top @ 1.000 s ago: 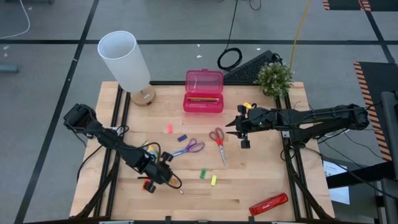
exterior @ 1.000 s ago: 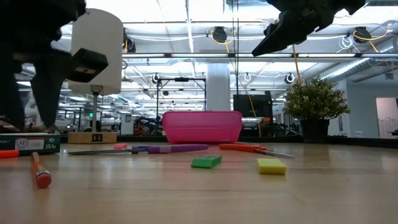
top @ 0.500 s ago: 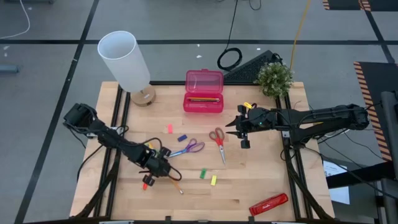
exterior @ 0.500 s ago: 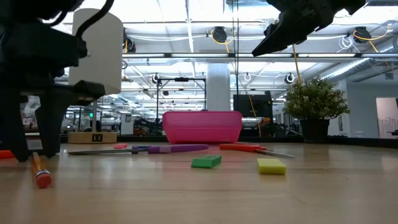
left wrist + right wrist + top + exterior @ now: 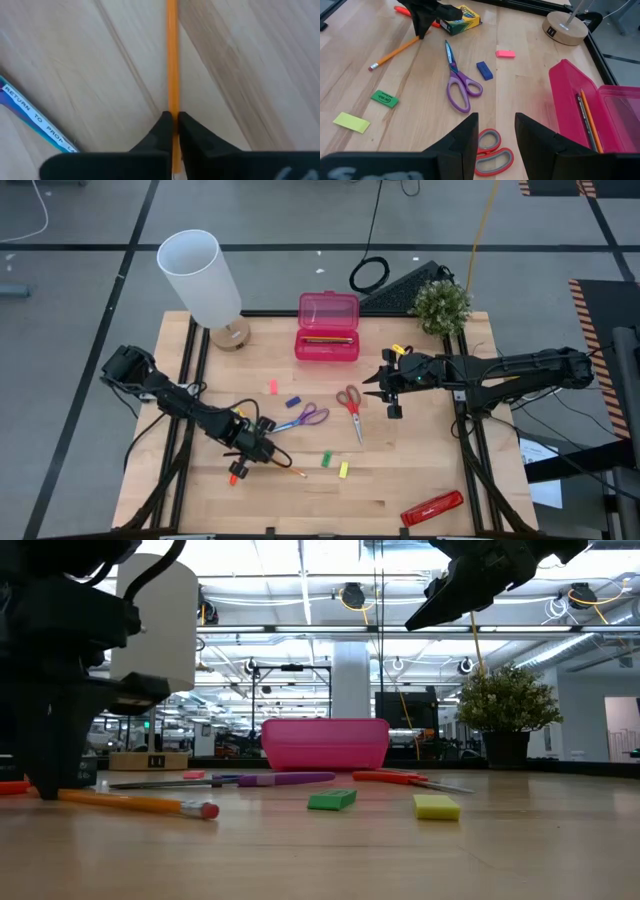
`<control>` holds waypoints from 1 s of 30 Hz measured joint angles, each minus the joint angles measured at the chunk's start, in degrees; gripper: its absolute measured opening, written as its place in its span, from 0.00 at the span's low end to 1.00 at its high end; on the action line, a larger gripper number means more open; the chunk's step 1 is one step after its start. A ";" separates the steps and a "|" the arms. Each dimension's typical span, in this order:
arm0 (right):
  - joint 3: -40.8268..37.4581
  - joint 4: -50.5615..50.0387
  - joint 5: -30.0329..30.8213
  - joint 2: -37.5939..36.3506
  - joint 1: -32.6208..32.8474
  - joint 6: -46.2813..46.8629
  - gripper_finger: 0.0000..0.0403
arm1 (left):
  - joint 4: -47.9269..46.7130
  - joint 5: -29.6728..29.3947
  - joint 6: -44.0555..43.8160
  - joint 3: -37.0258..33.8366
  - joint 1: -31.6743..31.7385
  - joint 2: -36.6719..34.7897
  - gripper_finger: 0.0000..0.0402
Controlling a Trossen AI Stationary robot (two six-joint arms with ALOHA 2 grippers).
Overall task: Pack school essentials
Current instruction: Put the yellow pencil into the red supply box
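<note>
The orange pencil (image 5: 171, 60) is pinched at one end between the fingers of the left gripper (image 5: 172, 122), lying flat on the table (image 5: 400, 480), while the right gripper (image 5: 493, 131) is held spread above the red scissors (image 5: 490, 150).

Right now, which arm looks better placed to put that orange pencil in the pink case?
The left gripper: it is already shut on the orange pencil. The right gripper hangs open above the red scissors, nearer the pink case.
</note>
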 joint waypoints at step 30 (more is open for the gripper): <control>0.00 6.18 0.11 1.41 0.00 7.70 0.31 | 2.93 -4.97 -6.31 0.74 0.04 -0.31 0.01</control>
